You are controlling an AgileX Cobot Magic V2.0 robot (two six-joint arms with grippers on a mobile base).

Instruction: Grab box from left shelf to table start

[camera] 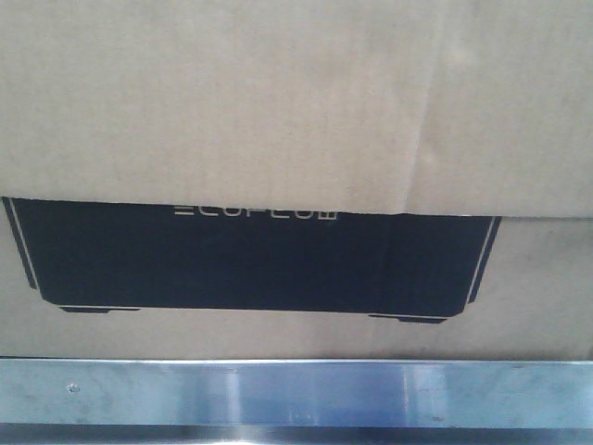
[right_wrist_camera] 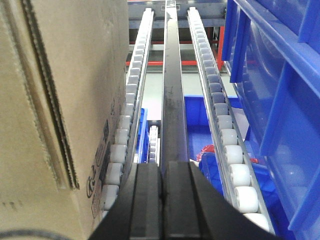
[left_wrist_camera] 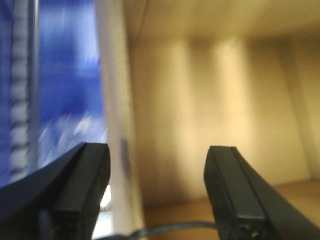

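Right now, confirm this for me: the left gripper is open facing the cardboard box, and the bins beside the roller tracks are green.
Not quite. The bins are blue, not green; the right wrist view shows them. The rest holds: the left gripper is open facing the cardboard box, and the bins stand beside the roller tracks.

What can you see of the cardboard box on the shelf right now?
The box is large, brown corrugated cardboard, filling the front view behind the shelf's silver front rail. Its face carries a black trapezoid print with thin white outline; an overlapping cardboard layer cuts off the white lettering's top. The right wrist view shows its side: a raw corrugated edge, small printed symbols, a track of white rollers alongside. The open left gripper faces blurred cardboard, no contact visible.
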